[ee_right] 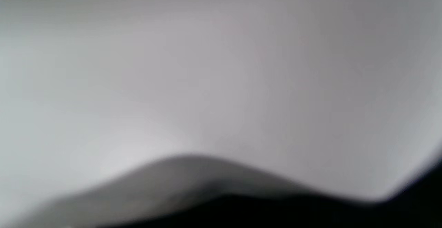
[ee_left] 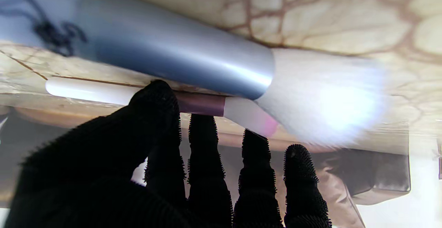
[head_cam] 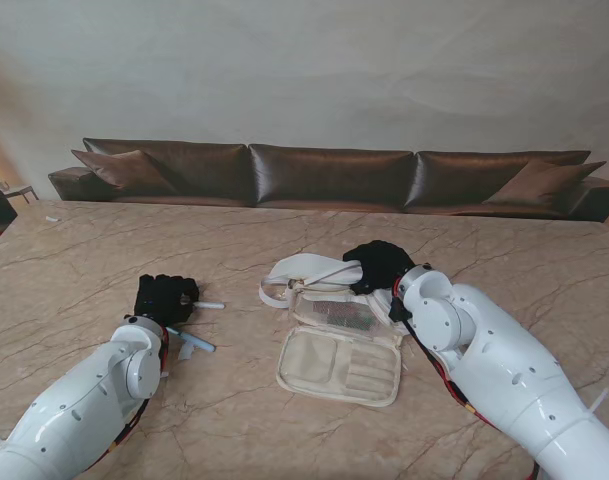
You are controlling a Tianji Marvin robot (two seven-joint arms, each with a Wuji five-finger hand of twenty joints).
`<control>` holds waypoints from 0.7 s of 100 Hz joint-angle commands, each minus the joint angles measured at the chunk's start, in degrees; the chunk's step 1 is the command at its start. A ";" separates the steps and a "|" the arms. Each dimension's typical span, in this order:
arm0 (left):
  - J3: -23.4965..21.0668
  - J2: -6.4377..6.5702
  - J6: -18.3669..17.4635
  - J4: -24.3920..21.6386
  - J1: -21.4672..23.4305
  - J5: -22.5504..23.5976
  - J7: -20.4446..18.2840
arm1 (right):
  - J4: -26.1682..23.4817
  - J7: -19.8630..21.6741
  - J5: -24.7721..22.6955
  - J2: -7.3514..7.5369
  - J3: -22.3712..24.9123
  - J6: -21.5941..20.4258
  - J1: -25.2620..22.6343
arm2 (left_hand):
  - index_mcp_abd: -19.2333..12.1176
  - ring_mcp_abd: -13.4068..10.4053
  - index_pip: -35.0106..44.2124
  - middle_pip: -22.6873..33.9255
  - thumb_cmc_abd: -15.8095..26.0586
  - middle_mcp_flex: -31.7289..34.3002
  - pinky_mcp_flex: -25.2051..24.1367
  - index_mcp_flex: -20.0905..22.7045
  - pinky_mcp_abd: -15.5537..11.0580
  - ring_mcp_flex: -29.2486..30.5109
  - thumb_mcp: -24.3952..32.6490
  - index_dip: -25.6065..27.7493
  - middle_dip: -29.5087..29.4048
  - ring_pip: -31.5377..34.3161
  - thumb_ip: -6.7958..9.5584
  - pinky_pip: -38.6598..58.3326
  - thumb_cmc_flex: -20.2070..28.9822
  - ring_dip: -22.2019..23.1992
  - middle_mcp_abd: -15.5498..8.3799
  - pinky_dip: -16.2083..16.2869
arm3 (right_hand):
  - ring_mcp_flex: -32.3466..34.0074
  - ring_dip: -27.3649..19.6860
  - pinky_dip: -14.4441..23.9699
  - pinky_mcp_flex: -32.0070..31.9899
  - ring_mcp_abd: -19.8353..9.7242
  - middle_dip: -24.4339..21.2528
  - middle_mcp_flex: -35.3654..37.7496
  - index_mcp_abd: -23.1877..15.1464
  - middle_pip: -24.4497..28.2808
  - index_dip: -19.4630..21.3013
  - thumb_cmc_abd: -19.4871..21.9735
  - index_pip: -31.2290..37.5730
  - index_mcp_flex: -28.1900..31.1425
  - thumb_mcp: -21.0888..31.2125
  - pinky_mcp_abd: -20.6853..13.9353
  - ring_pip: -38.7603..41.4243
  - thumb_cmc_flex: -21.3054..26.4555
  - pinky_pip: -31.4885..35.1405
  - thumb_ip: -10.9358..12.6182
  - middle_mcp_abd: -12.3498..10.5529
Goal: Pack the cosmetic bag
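1. Nearest to me, both white arms rise from the bottom corners of the stand view, the left arm [head_cam: 84,400] on the left and the right arm [head_cam: 514,375] on the right.
2. Cosmetics bag [head_cam: 342,362] lies open on the counter [head_cam: 84,250] near the middle, cream-coloured, its flat pocketed half nearer to me and its clear-panelled half farther from me.
3. Blue-handled brush [head_cam: 190,343] lies on the counter just beside the left arm's wrist, well apart from the bag.
4. Left robot hand [head_cam: 165,298], black-gloved, rests palm down over a slim white stick [head_cam: 210,304]. In the wrist view its fingertips [ee_left: 157,97] touch that stick [ee_left: 86,91]; whether it is gripped cannot be told.
5. Right robot hand [head_cam: 377,265] sits at the bag's far edge, on the white strap [head_cam: 299,275]. Its wrist view is a blur of pale material; the grasp cannot be told.
6. Brown sofa [head_cam: 329,175] stands beyond the counter.
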 commanded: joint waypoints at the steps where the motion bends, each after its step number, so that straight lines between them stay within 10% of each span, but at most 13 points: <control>1: 0.05 0.10 0.18 0.01 1.11 0.51 -0.57 | -0.81 -0.22 0.14 -0.29 0.09 -0.07 -0.20 | -3.76 -1.50 6.34 -1.00 2.83 -0.99 -0.40 2.47 -1.41 -2.86 -1.81 5.86 1.56 0.40 -0.22 -1.60 4.98 1.01 -1.22 -0.53 | 2.83 0.48 0.55 1.08 0.95 0.27 1.30 -8.73 -0.26 1.57 6.38 6.70 2.42 6.32 -0.35 3.76 8.69 3.18 3.70 -0.38; 15: 0.11 0.21 0.16 0.16 1.10 0.83 -0.62 | -0.90 -0.11 0.28 -0.28 0.07 -0.09 -0.31 | -3.82 -1.33 6.02 -0.95 2.16 -0.74 -0.53 2.76 -1.19 -2.98 -1.85 5.96 2.43 0.37 0.23 -2.75 4.66 1.25 -1.14 -0.03 | 2.82 0.43 0.54 1.08 0.95 0.29 1.16 -8.83 -0.33 1.58 6.58 6.72 2.49 6.16 -0.36 3.78 8.75 3.19 3.69 -0.40; 35: 1.08 0.25 0.04 1.62 0.58 1.06 0.17 | -0.85 -0.13 0.42 -0.31 -0.11 -0.20 -0.29 | 1.44 -0.88 0.60 -0.84 -2.04 -0.66 -0.39 9.80 -1.10 -1.41 2.23 -10.44 -2.72 0.30 1.04 -2.08 0.12 0.79 -0.60 2.58 | 2.80 0.39 0.53 1.08 0.89 0.36 1.14 -8.80 -0.33 1.58 6.57 6.72 2.40 6.09 -0.36 3.79 8.74 3.19 3.69 -0.41; 70: 0.65 0.93 -0.60 0.08 1.17 2.77 -1.12 | -0.94 0.05 0.43 -0.29 -0.18 -0.13 -0.21 | -2.30 -1.10 4.22 -0.41 4.31 -0.70 -0.15 3.36 -2.84 -3.94 -1.55 12.31 3.68 0.97 -1.77 -3.26 3.80 1.47 -0.31 0.18 | 2.79 0.34 0.51 1.08 0.89 0.35 1.10 -8.73 -0.42 1.42 6.74 6.61 2.46 5.97 -0.36 3.81 8.75 3.20 3.63 -0.42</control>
